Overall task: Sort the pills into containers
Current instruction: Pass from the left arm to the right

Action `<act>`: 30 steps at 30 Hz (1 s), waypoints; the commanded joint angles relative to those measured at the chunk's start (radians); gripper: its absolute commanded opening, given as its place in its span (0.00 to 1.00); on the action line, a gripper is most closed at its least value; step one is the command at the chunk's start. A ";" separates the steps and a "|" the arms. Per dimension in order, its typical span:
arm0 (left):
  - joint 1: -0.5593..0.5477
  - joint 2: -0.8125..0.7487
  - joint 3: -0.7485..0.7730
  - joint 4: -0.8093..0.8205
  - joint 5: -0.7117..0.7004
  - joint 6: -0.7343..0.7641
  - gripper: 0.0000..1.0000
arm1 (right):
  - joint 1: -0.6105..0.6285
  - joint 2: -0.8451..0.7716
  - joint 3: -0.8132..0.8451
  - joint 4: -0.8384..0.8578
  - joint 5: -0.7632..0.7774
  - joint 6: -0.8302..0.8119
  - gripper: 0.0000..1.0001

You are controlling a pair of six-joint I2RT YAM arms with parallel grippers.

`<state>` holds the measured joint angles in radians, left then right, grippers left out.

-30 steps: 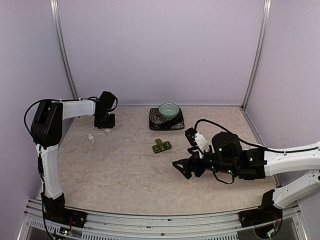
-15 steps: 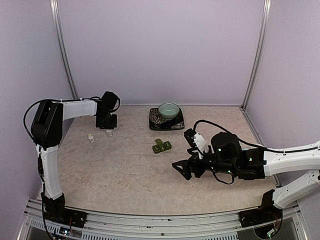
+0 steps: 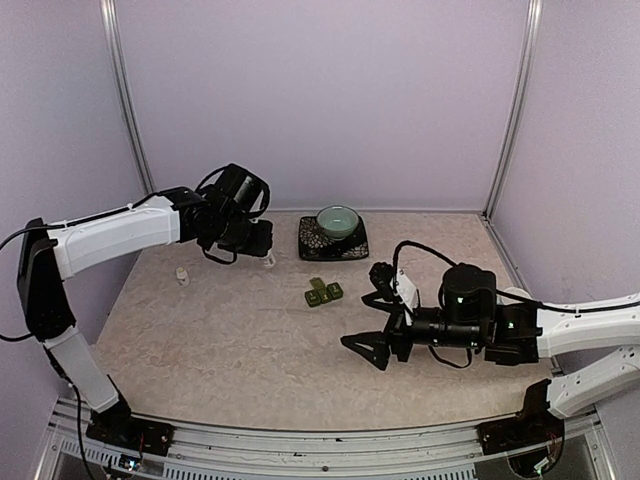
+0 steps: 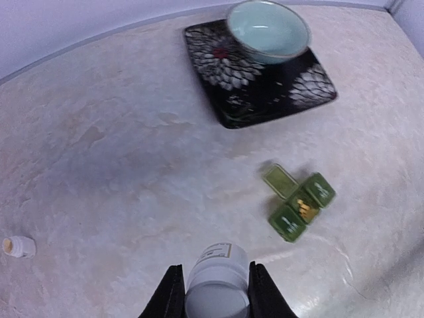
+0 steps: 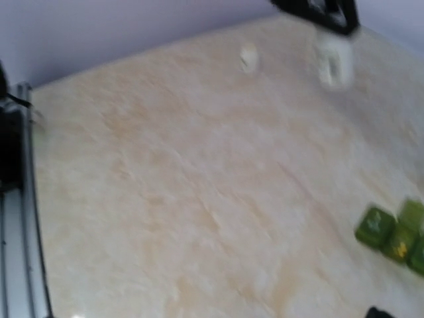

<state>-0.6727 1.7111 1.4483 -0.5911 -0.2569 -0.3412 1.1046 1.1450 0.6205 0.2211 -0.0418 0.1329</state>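
Tabletop (image 3: 220, 350) beige marbled w/ containers (image 3: 323, 292) mid; lilac walls (image 3: 320, 100), metal posts (image 3: 127, 100)

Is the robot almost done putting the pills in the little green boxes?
Not nearly. One lid on the green containers is open, with something yellow inside the middle one. The left claw holds a white bottle above the table, short of the containers. The right claw is open and empty. Pouring and closing the lid are left.
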 commanded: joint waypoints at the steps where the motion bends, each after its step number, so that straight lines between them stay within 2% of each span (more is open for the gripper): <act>1: -0.120 -0.082 -0.043 0.013 0.101 0.009 0.16 | -0.008 -0.039 -0.071 0.203 -0.092 -0.086 1.00; 8: -0.348 -0.201 -0.045 0.071 0.170 0.016 0.16 | -0.008 -0.072 -0.183 0.454 -0.220 -0.143 1.00; 17: -0.515 -0.280 -0.062 0.215 0.250 -0.006 0.16 | -0.009 -0.069 -0.309 0.824 -0.232 -0.055 1.00; 23: -0.588 -0.243 0.001 0.166 0.236 0.062 0.16 | -0.025 -0.060 -0.254 0.766 -0.348 -0.003 1.00; 30: -0.659 -0.276 -0.020 0.252 0.268 0.128 0.16 | -0.049 -0.044 -0.245 0.801 -0.472 0.124 0.99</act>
<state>-1.3022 1.4624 1.4147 -0.4129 -0.0219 -0.2687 1.0718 1.0943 0.3511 0.9771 -0.4164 0.1646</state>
